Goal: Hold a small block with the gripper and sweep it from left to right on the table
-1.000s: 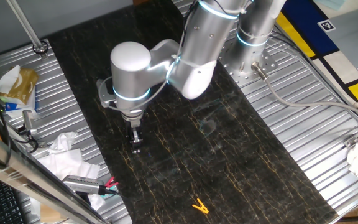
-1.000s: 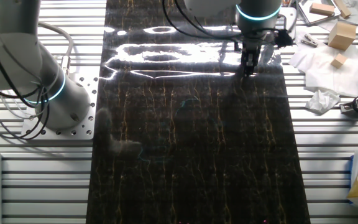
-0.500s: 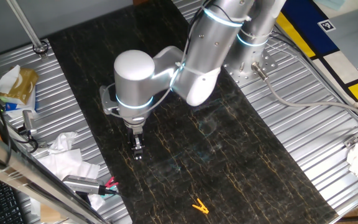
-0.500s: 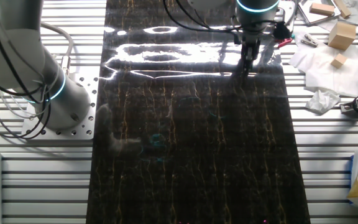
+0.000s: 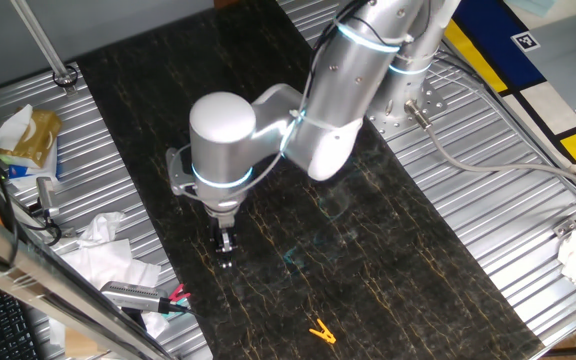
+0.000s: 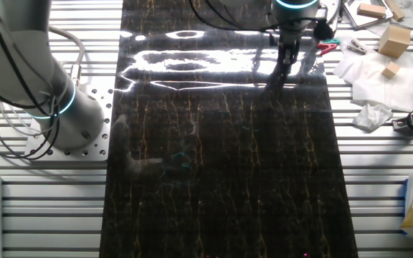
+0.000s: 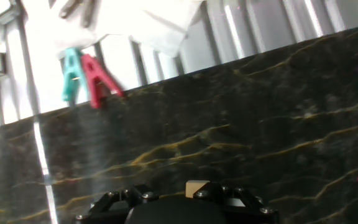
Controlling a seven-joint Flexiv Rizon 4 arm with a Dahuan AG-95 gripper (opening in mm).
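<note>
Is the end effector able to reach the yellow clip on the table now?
Probably yes: the yellow clip lies alone on the open table, nothing between it and the end effector, which already holds the small block.

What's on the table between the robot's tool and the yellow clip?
Nothing. In one fixed view, only bare dark table lies between the tool and the yellow clip.
</note>
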